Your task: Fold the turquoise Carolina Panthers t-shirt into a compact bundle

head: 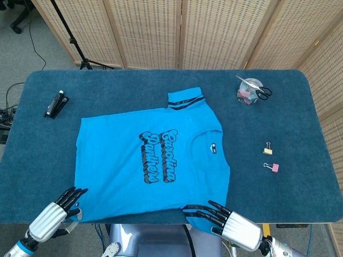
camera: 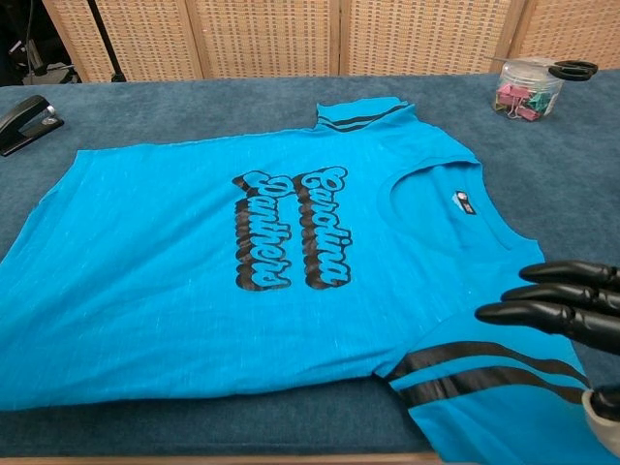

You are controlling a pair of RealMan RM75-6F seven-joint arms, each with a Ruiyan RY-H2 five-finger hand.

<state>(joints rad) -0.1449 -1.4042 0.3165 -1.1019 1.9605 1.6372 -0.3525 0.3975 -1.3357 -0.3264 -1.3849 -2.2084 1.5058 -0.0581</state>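
The turquoise t-shirt (head: 153,155) (camera: 194,271) lies flat, print side up, on the blue table (head: 37,160), with its collar toward the right and its hem toward the left. One black-striped sleeve points to the far side, and the other (camera: 484,373) lies at the near edge. My right hand (head: 214,215) (camera: 567,310) hovers over this near sleeve with its fingers stretched out and apart, holding nothing. At the shirt's near left hem corner is my left hand (head: 67,201), fingers straight and empty; the chest view does not show it.
A black stapler (head: 56,103) (camera: 24,121) lies at the far left. A clear jar of binder clips (head: 247,92) (camera: 528,89) with scissors (head: 262,92) on top stands at the far right. Two loose clips, yellow (head: 268,150) and pink (head: 272,167), lie right of the shirt.
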